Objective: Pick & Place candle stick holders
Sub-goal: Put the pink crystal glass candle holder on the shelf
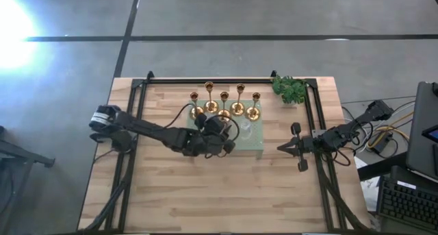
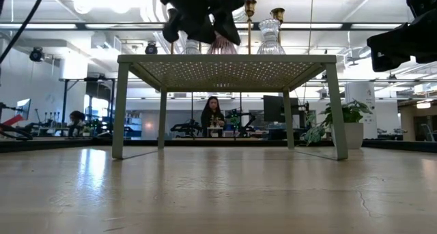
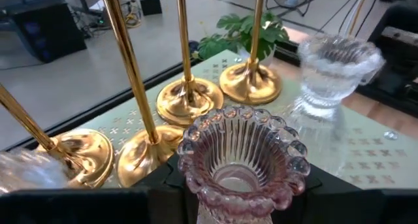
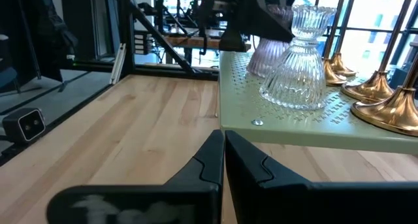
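1. left gripper (image 1: 222,140) sits over the pale green perforated tray (image 1: 256,149) in the middle of the wooden table (image 1: 205,201); its fingers are clamped on the pinkish glass holder (image 3: 238,162), which the left wrist view shows upright between them.
2. seen from the low view, that pinkish glass holder (image 2: 220,44) stands on the tray's top with the gripper around its upper part.
3. a clear glass holder (image 3: 330,74) stands on the tray just beside the pinkish one, on the side nearer the right arm; it also shows in the right wrist view (image 4: 297,61).
4. five gold-brass holders (image 1: 224,106) stand upright in a row along the tray's far edge; their round bases (image 3: 189,100) rest on the tray surface, close to one another.
5. another clear glass piece (image 3: 26,168) shows blurred at the edge of the left wrist view, beside a gold base.
6. a green leafy potted plant stands on the table beyond the tray's far right corner.
7. right gripper (image 1: 282,147) waits above the table, right of the tray, apart from it, its fingers pressed together and holding nothing.
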Controlling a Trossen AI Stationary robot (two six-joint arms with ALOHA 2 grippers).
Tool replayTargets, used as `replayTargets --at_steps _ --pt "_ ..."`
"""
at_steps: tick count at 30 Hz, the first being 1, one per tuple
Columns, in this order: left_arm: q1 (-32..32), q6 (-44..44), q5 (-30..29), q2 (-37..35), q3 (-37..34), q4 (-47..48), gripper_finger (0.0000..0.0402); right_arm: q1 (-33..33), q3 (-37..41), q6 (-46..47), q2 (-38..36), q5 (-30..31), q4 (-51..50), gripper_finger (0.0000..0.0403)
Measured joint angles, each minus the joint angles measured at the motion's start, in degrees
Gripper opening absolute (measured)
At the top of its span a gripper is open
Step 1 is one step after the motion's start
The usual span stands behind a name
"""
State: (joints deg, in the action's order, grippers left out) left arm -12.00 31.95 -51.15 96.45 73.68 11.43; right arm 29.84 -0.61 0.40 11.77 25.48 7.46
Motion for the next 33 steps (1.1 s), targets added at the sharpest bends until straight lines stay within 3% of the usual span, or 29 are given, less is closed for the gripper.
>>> replayTargets --at_steps 7,33 --pt "0.8 0.7 1.8 0.0 -2.7 -4.8 0.0129 0.0 0.0 0.0 0.0 0.0 0.0 0.0009" --pt "-0.3 2.3 3.4 -0.1 -2.8 -4.0 0.0129 0.0 0.0 0.0 0.0 0.0 0.0 0.0009"
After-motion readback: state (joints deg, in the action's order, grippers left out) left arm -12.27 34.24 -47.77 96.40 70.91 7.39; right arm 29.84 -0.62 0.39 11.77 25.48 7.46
